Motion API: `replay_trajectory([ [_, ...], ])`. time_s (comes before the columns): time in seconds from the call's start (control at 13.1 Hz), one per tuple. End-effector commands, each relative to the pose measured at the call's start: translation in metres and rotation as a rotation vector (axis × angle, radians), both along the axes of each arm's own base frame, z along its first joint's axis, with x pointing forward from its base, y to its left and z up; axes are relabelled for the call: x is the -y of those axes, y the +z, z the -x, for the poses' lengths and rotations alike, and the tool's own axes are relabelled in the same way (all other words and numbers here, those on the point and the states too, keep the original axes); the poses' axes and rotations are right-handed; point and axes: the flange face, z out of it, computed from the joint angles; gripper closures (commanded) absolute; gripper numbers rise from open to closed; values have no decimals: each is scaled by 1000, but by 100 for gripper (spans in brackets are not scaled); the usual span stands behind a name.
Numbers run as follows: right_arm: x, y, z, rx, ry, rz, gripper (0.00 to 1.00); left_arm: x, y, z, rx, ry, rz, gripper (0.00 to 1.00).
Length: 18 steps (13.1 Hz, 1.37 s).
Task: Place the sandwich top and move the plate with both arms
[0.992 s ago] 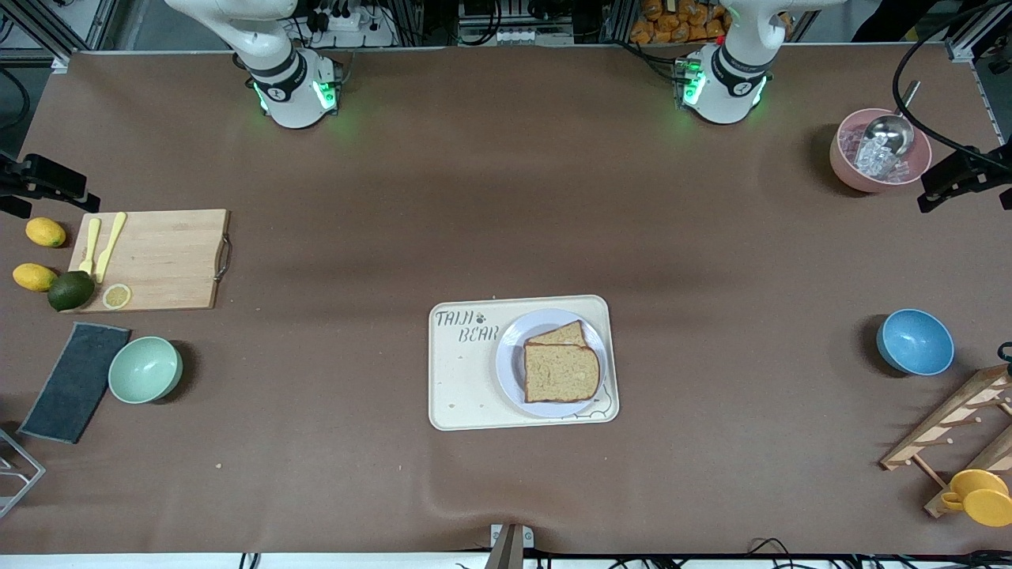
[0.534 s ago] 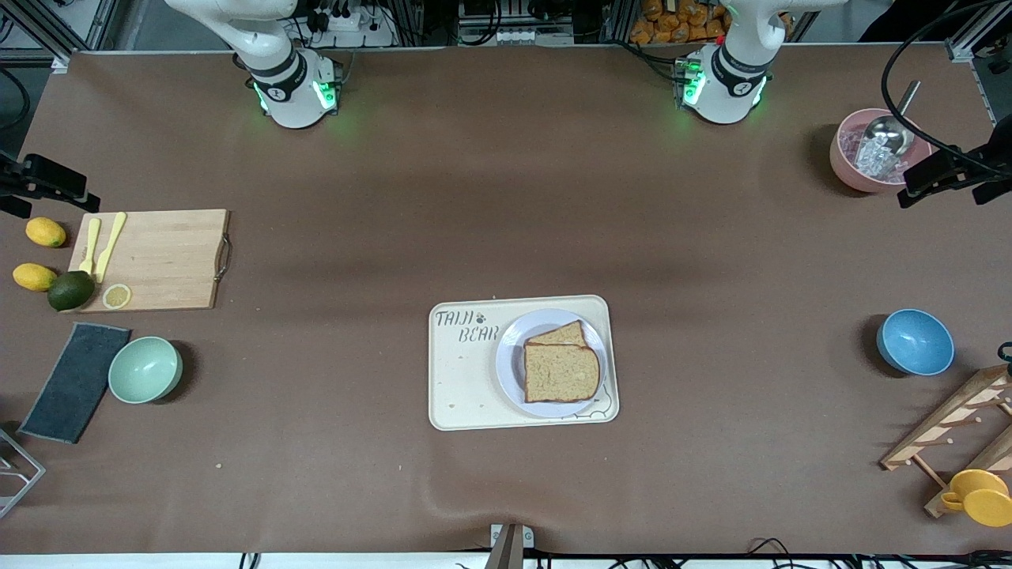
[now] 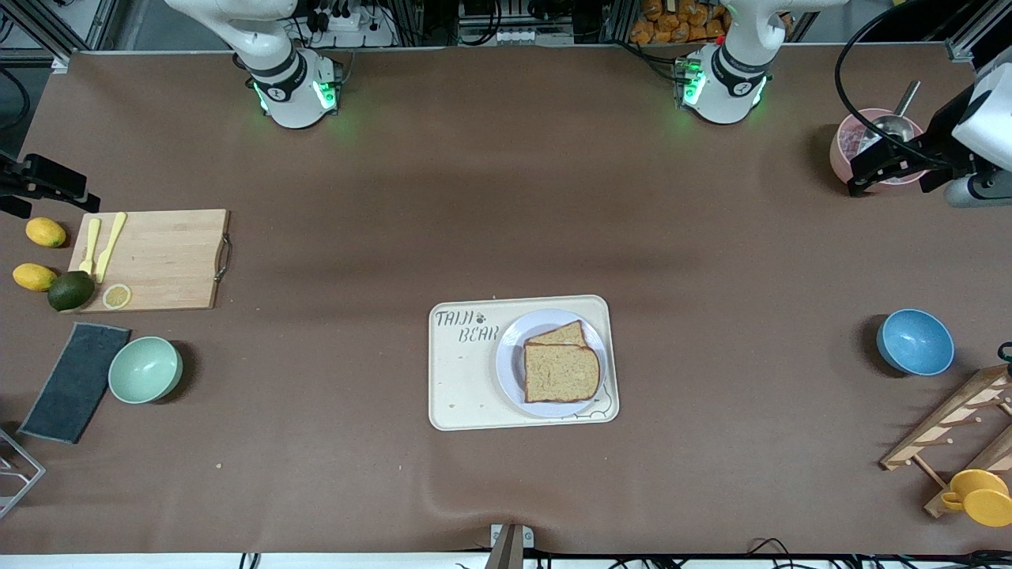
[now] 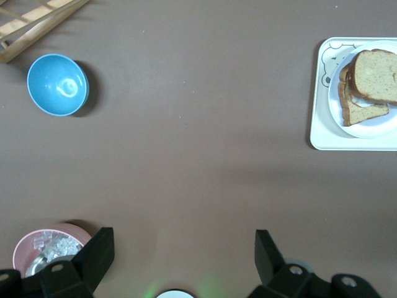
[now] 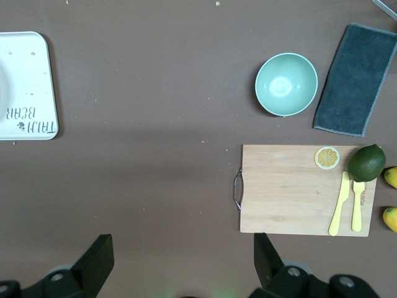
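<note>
Front view: two bread slices stacked on one round lavender-grey plate (image 3: 510, 365), sandwich top (image 3: 560, 372) uppermost, tan, coarse-crumbed, dark-crusted. Plate resting on one cream rectangular tray (image 3: 465, 379) at mid worktop (image 3: 506, 205). Three bowls: mint (image 3: 145, 369), blue (image 3: 915, 341), pink (image 3: 844, 150) with metal scoop. One wooden cutting board (image 3: 162, 259) carrying two yellow utensils and one lemon slice; two lemons, one avocado, one dark cloth (image 3: 75, 382) nearby. Left gripper (image 3: 889, 166) spread wide over pink bowl, holding nothing. Right gripper (image 5: 180, 264) spread, empty, above bare worktop beside cutting board.
</note>
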Motion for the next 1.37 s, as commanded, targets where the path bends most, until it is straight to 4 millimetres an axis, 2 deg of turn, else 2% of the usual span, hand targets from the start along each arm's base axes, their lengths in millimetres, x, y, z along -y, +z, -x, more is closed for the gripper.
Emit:
replay_trajectory([
  [0.0, 1, 1, 0, 4, -5, 17, 0, -1, 2, 4, 9, 8, -27, 0],
  [0.31, 0, 1, 0, 4, -4, 15, 0, -5, -5, -6, -2, 7, -22, 0],
  [0.61, 0, 2, 0, 5, -4, 15, 0, -5, -2, -11, 7, 11, -25, 0],
  [1.3, 0, 2, 0, 5, -4, 15, 0, -8, -1, -12, 12, 16, -46, 0],
])
